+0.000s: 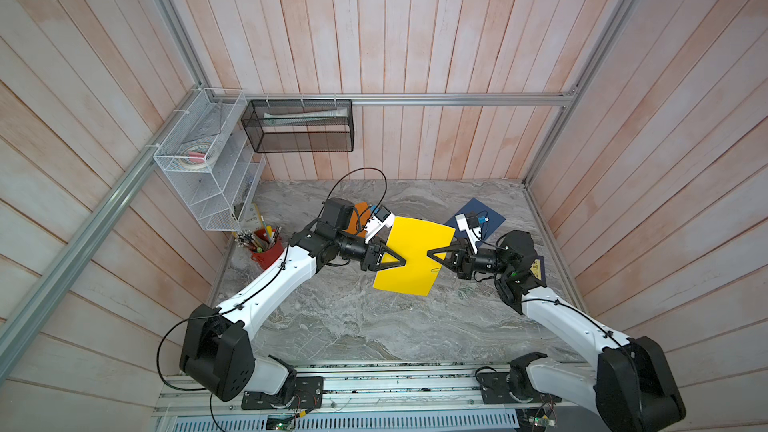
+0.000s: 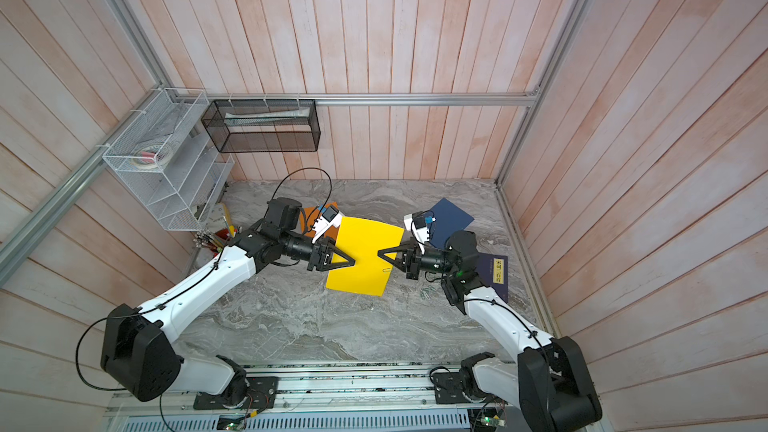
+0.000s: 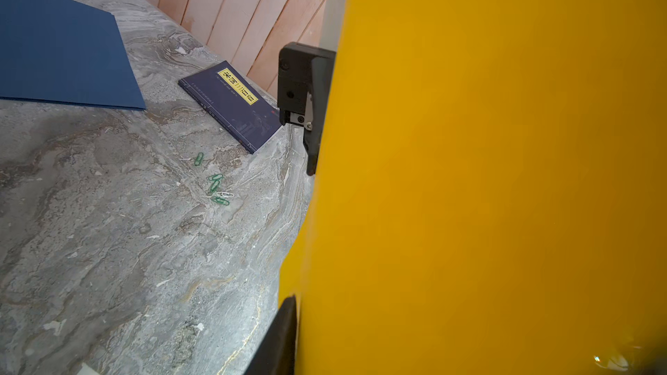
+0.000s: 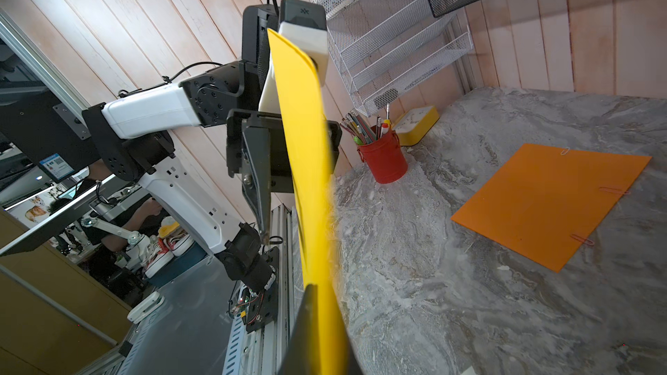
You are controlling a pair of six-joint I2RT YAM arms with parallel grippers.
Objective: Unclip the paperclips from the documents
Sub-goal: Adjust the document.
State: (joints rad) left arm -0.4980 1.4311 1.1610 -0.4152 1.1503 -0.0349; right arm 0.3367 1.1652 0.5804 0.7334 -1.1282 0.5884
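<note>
- My right gripper (image 1: 429, 252): jaws fully closed, pinching one edge of the yellow document (image 1: 415, 238), which is held up off the table (image 1: 353, 326).
- My left gripper (image 1: 402, 263): jaws slightly apart, straddling the opposite edge; one finger is clear of the sheet.
- Green paperclip (image 1: 435, 270) sits on the yellow document's edge, just beside the right gripper.
- Orange document (image 4: 548, 203) with pink paperclips (image 4: 613, 191) and blue document (image 3: 61, 48) lie flat.
- Loose paperclips (image 3: 216, 189) lie near the navy book (image 3: 231, 102).
</note>
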